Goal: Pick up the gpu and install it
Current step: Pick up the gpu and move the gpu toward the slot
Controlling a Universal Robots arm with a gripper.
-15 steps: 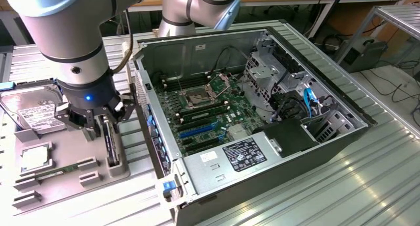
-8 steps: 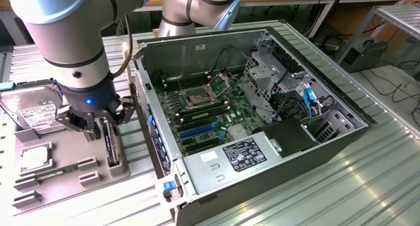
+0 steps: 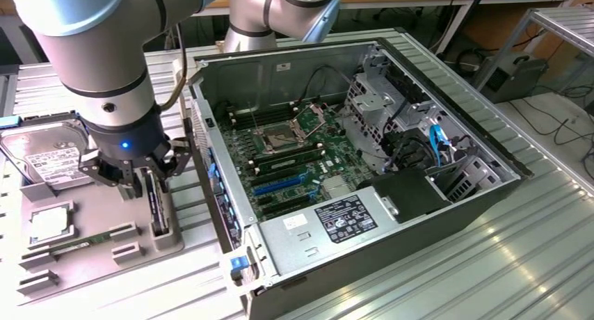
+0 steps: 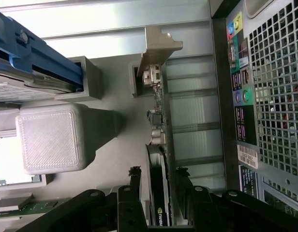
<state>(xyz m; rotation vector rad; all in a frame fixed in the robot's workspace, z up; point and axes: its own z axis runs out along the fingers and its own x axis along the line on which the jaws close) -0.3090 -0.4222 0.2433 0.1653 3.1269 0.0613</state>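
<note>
Two fingers (image 4: pixel 134 178) of our gripper (image 3: pixel 149 184) are standing apart, one on each flat side of the gpu (image 3: pixel 157 207). We are seeing a sliver of space between each finger and the card, so nothing is being clamped. In the wrist view our gripper (image 4: pixel 157 171) is straddling the gpu (image 4: pixel 157 193), and the card's silver bracket (image 4: pixel 156 46) is showing well along the card from the fingers.

The gpu is standing on its long edge in a slot of the gray tray (image 3: pixel 93 264), along the tray side nearest the computer case (image 3: pixel 390 216). That case is lying open on the ribbed metal table (image 3: pixel 519 264), and we are looking at its motherboard (image 3: pixel 288 160) facing up. On the same tray, toward the exterior view's left, a hard drive (image 3: pixel 46 156) is resting. A silver processor (image 3: pixel 49 222) is sitting nearer the camera, and a green RAM stick (image 3: pixel 79 245) is lying between small gray blocks.
</note>
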